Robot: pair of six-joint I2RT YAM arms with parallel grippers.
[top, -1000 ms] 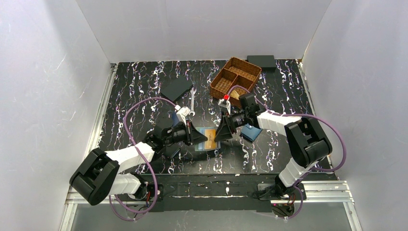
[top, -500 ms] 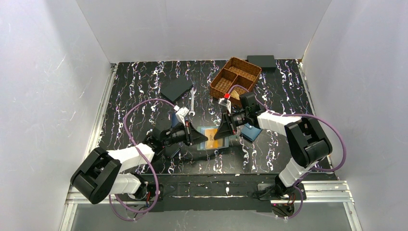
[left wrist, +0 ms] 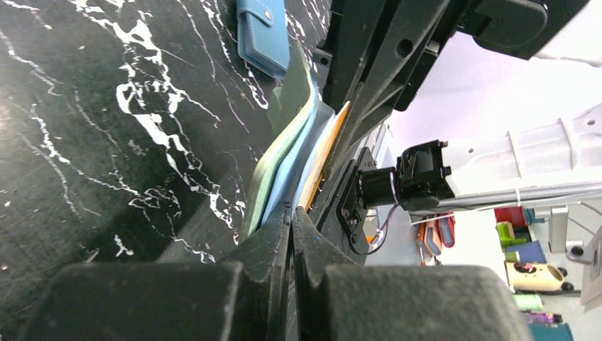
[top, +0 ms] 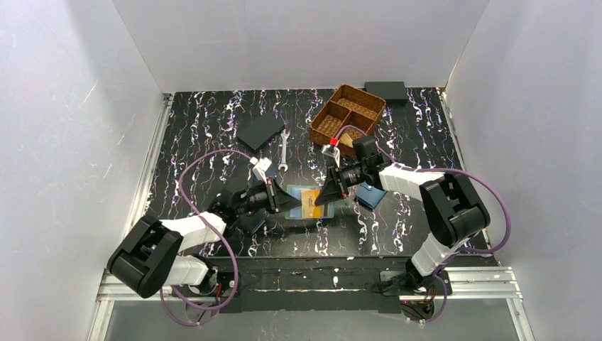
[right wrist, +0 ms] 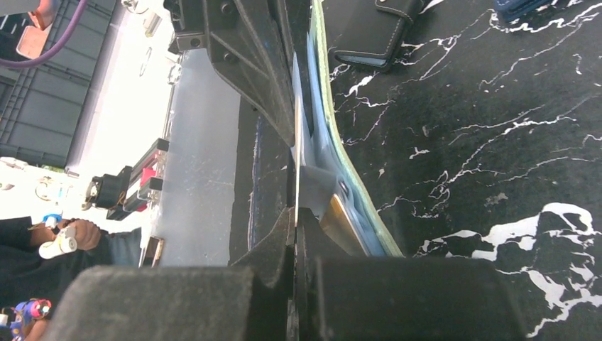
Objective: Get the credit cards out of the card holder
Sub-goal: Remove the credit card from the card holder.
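Two grips meet at tabletop (top: 213,128) centre: the left end effector (top: 294,203), at 9 o'clock, pinches the open card holder (top: 294,192) by its edge; the right end effector (top: 323,199), at 3 o'clock, appears to pinch the tan card (top: 310,203), long axis 12-to-6.

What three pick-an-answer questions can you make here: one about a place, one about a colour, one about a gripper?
1. Where is the wicker basket?
A. at the far end
B. in the middle
C. beside the arm bases

2. What colour is the card showing in the card holder?
A. red
B. tan
C. white

3. The left gripper is:
A. wide open
B. shut on the card holder
C. holding a wrench

Answers: A, it sits at the top of the overhead view; B, its tan face shows; B, it pinches the holder's edge.
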